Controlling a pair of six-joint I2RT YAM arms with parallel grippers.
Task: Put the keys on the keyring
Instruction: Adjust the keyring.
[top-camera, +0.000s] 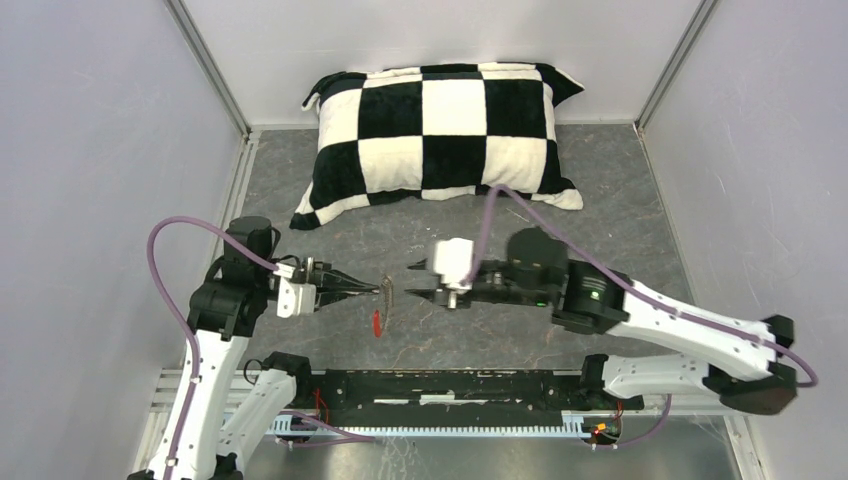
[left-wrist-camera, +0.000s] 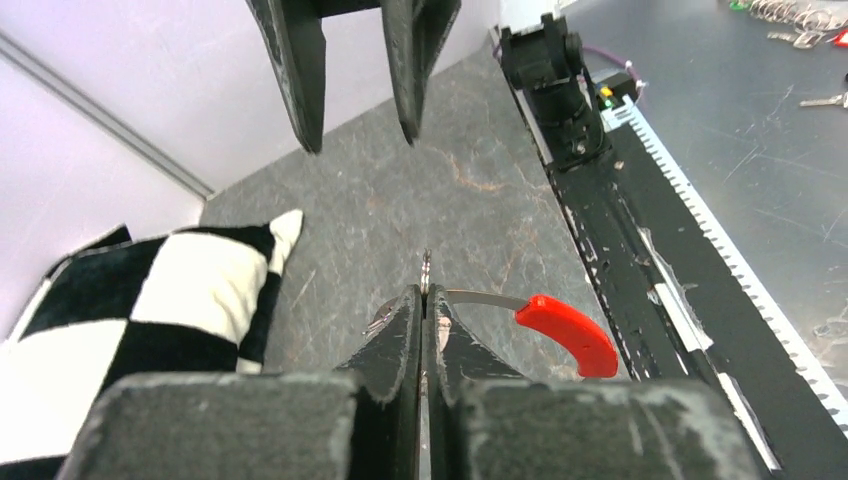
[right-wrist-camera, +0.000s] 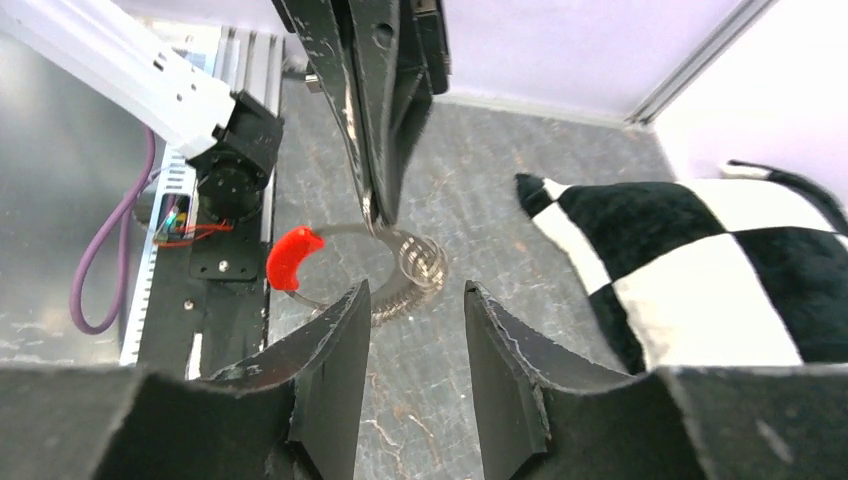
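The left arm (top-camera: 200, 372) and right arm (top-camera: 690, 335) are white with black joints. A mauve cable (right-wrist-camera: 97, 250) runs along each. Gripper fingers (right-wrist-camera: 335, 385) are black, edges scuffed pale.

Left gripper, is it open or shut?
Shut. The left gripper has its jaws pressed together on the keyring, whose wire is pinched between them, red section sticking out sideways.
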